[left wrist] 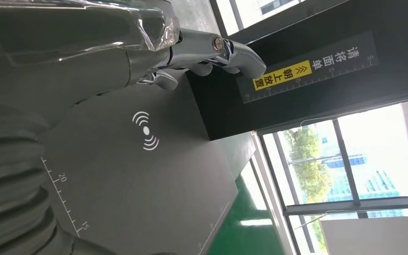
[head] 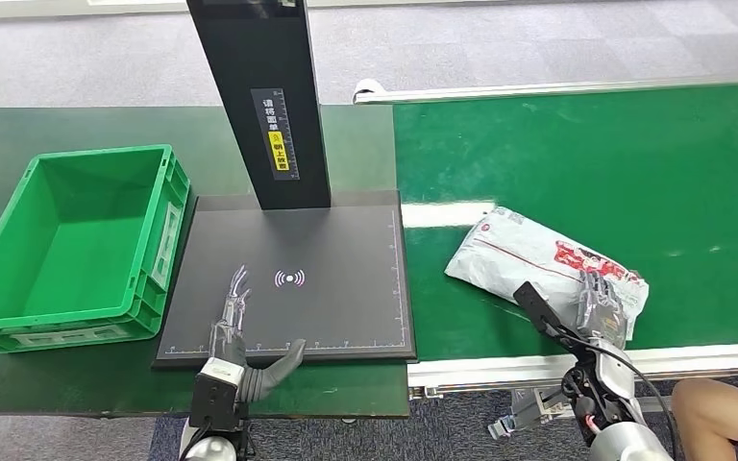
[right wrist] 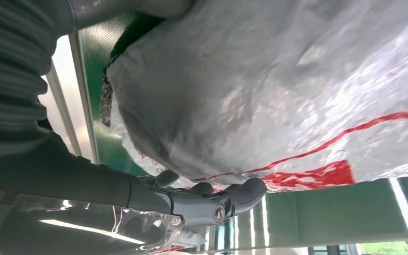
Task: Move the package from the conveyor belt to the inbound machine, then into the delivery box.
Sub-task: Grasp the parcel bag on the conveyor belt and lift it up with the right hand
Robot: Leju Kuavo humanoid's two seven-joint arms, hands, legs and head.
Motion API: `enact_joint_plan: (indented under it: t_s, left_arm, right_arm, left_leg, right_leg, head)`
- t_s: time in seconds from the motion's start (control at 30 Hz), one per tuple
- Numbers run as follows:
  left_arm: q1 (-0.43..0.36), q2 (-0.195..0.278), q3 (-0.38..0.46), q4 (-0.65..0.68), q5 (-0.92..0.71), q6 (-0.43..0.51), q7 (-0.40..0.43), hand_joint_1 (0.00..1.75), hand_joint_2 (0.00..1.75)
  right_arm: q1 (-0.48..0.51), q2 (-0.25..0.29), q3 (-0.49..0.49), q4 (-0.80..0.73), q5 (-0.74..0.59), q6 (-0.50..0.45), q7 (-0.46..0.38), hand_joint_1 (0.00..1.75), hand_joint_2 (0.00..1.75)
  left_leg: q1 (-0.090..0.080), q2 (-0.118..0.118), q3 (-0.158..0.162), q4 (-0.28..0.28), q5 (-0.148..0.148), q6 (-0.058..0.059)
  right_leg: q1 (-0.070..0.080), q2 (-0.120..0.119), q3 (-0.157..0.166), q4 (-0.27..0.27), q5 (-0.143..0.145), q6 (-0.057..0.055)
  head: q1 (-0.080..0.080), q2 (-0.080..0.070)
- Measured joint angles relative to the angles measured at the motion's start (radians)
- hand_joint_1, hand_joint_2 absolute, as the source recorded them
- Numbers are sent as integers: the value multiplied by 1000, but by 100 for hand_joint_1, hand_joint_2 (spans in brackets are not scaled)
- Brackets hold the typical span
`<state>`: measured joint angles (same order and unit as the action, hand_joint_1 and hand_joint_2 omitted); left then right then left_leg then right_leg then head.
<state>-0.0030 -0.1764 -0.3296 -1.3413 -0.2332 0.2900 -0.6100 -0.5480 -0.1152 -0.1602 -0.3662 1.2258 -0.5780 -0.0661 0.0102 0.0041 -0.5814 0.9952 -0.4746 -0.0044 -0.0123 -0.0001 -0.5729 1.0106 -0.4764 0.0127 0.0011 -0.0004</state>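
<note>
A white-grey plastic package (head: pixel 528 254) with red print lies flat on the green conveyor belt (head: pixel 634 163). My right hand (head: pixel 599 303) lies on its near right end, fingers stretched out over the wrapping. In the right wrist view the package (right wrist: pixel 276 90) sits between the thumb and the straight fingers (right wrist: pixel 212 204), which grip it against the thumb. My left hand (head: pixel 237 322) hovers low over the black plate of the inbound machine (head: pixel 346 240), fingers straight, thumb spread, holding nothing. The left wrist view shows those fingers (left wrist: pixel 202 50) above the plate's white scan mark (left wrist: pixel 146 130).
The machine's black column (head: pixel 261 96) rises at the back of the plate. A green delivery box (head: pixel 77 240) stands left of the plate, nothing in it. The belt's metal rail (head: pixel 577 363) runs along the near edge. A person's knee (head: pixel 721 413) is at the lower right.
</note>
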Motion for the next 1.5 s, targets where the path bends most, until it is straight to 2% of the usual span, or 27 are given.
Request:
enact_joint_plan:
  t_s: [0.33, 0.9, 1.03, 1.13, 1.2, 1.37, 1.5]
  left_arm:
    - [-28, -7, 0, 13, -16, -7, 0, 0, 175]
    - [-51, -7, 0, 34, -17, -5, 1, 0, 175]
    - [-52, -7, 1, 34, -17, 9, 5, 0, 175]
    - [-52, -6, 10, 33, -24, 27, 5, 0, 175]
    - [-52, -4, 21, 30, -29, 44, 2, 0, 175]
    - [-54, 6, 70, 7, -65, 80, -20, 0, 175]
    - [-72, 12, 116, -2, -94, 101, -35, 0, 175]
  right_arm:
    - [-1, 75, 0, 0, -40, 2, -79, 175, 175]
    - [4, 116, -20, -16, -132, -3, -163, 175, 175]
    - [25, 122, -39, -53, -223, -11, -235, 175, 175]
    - [85, 133, -51, -177, -367, 16, -318, 175, 175]
    - [150, 142, -47, -322, -446, 51, -334, 175, 175]
    - [341, 149, 25, -788, -495, 128, -294, 175, 175]
    - [385, 144, 117, -1019, -476, 216, -262, 175, 175]
  left_leg:
    - [0, 1, 1, 0, 0, 0]
    - [0, 1, 1, 0, 0, 0]
    - [0, 0, 1, 0, 0, 0]
    - [0, -1, 0, 0, 0, 0]
    - [0, -1, 0, 0, 0, 0]
    - [0, 0, -1, -1, 0, 0]
    - [0, 2, 0, -1, 1, -1]
  right_leg:
    - [0, 0, 0, 0, 0, 0]
    - [0, 0, 0, 0, 0, 0]
    - [0, 0, 0, 0, 0, 0]
    - [0, 0, 0, 0, 0, 0]
    - [0, 0, 0, 0, 0, 0]
    - [0, 0, -1, 0, -1, 0]
    - [0, 0, 0, 0, 0, -1]
  head:
    - [0, 0]
    - [0, 0]
    - [0, 0]
    - [0, 0]
    - [0, 0]
    - [0, 0]
    - [0, 0]
